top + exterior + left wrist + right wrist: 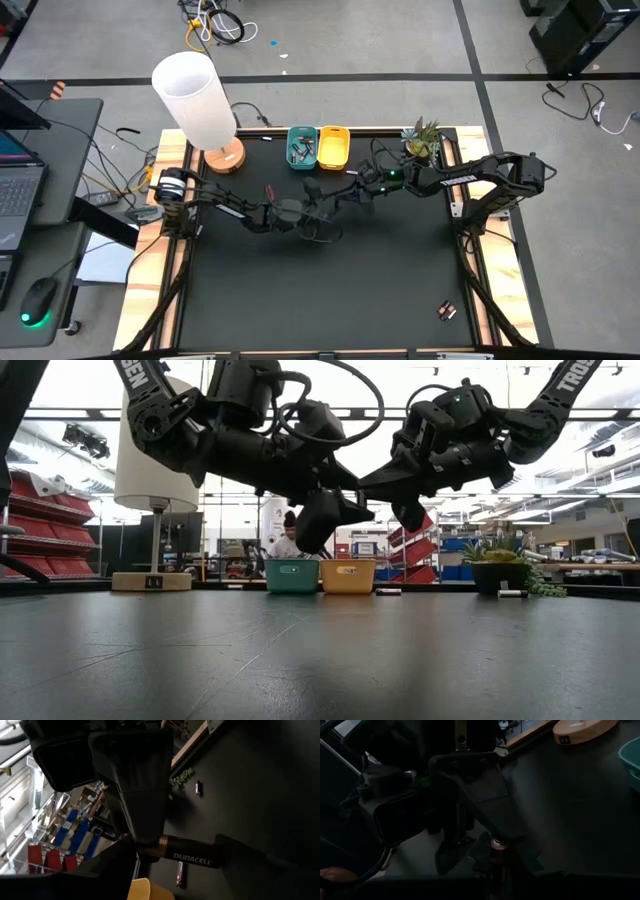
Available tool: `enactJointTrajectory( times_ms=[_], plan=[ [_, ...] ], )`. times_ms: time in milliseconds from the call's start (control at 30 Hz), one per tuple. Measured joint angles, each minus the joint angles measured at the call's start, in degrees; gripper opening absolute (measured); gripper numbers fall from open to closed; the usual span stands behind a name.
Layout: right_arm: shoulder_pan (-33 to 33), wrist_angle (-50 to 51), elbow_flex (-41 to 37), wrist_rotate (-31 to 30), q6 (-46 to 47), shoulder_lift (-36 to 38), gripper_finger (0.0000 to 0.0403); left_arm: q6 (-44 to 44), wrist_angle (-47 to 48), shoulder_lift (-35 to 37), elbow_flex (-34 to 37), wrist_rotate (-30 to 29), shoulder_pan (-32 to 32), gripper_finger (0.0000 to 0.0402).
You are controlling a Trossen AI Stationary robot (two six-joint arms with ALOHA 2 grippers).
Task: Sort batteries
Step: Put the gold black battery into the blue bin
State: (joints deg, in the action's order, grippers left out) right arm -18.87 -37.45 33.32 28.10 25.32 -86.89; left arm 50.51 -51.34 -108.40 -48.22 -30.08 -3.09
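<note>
Above the table's middle, the right gripper (405,495) clamps a black, copper-ended cylindrical battery (186,852) between the left gripper (335,510)'s part-open fingers. Releasing before those fingers close could drop it.

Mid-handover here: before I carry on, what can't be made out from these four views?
- Battery: in the left wrist view, dark fingers cover both its ends, so whose grip holds it is unclear; the high view hides it under the arms.
- Left gripper and right gripper: low view shows only backlit silhouettes.
- Teal bin contents: too small in the high view.
- Batteries at the table's right edge: too small to type.
</note>
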Motion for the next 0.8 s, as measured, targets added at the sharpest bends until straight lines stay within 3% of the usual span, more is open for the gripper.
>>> enactJointTrajectory(
  times_ms=[433, 600, 800],
  plan=[
    [-0.2, -0.3, 0.0, 1.0, 0.6, 0.0, 0.0044, 0.5, -0.3, 0.0, 0.0, -1.3, 0.0, 0.0251],
    [-0.1, -0.7, 0.0, -3.2, 2.8, 0.0, 0.0083, 0.2, -1.6, -0.1, 0.0, -3.7, 0.1, 0.0251],
    [-0.9, 0.2, 0.1, -1.0, 2.8, 1.6, 0.0141, 0.1, -3.0, -0.1, 0.0, -9.5, 0.0, 0.0251]
  ],
)
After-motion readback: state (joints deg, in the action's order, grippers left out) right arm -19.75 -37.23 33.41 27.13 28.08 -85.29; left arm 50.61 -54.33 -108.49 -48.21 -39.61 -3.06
